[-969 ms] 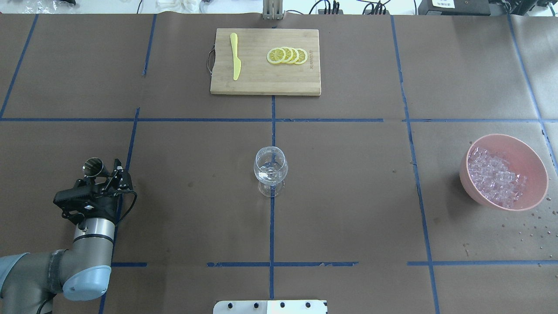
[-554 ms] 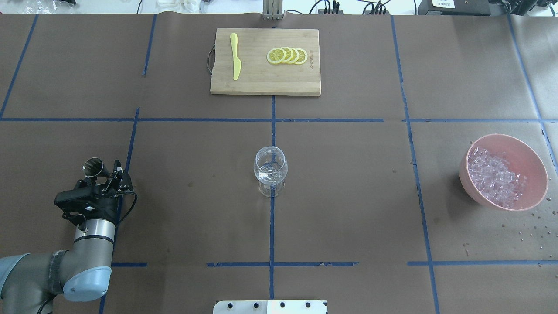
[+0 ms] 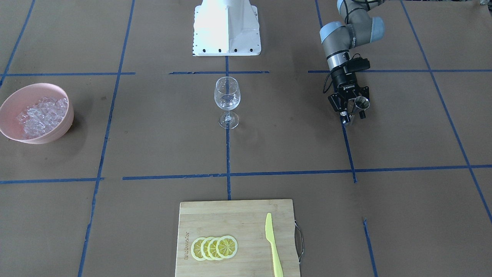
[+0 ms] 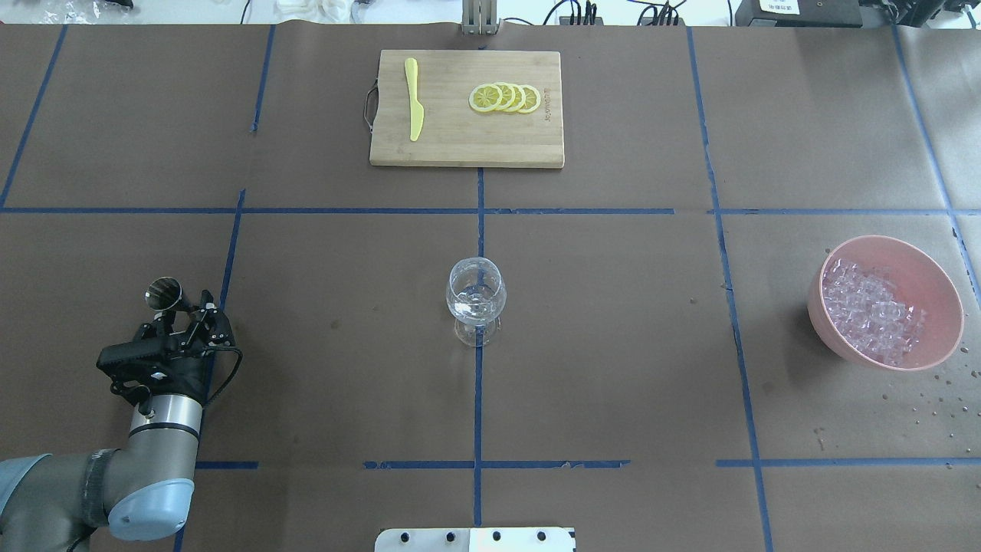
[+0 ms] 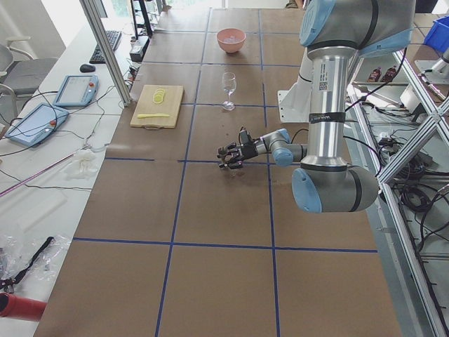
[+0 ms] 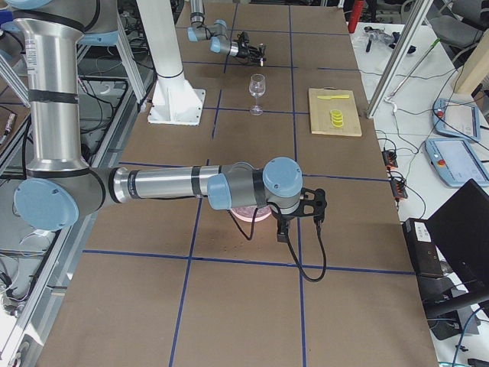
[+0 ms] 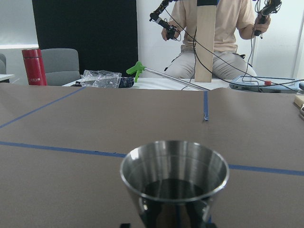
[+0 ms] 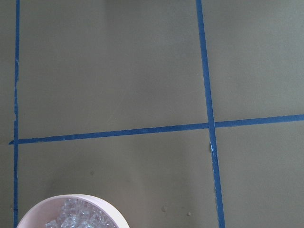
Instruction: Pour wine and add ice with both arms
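A small steel cup (image 4: 162, 292) stands upright on the table at the near left, its inside dark in the left wrist view (image 7: 174, 175). My left gripper (image 4: 186, 303) is low behind it and is half open, fingers beside the cup's base (image 3: 361, 103). A clear stemmed wine glass (image 4: 476, 295) stands at the table's middle. The ice (image 4: 870, 310) is piled in a pink bowl (image 4: 941, 277) at the right. My right arm (image 6: 283, 187) hangs to the right of that bowl. Its gripper is open. The right wrist view shows ice (image 8: 71, 217) at the bottom edge.
A wooden cutting board (image 4: 460, 146) at the far middle carries lemon slices (image 4: 506, 98) and a yellow knife (image 4: 414, 100). Water drops lie on the paper near the bowl (image 4: 931, 399). The white robot base (image 3: 226, 27) is at the near edge.
My left wrist and gripper have drawn back a little toward the robot. The steel cup has stayed where it was.
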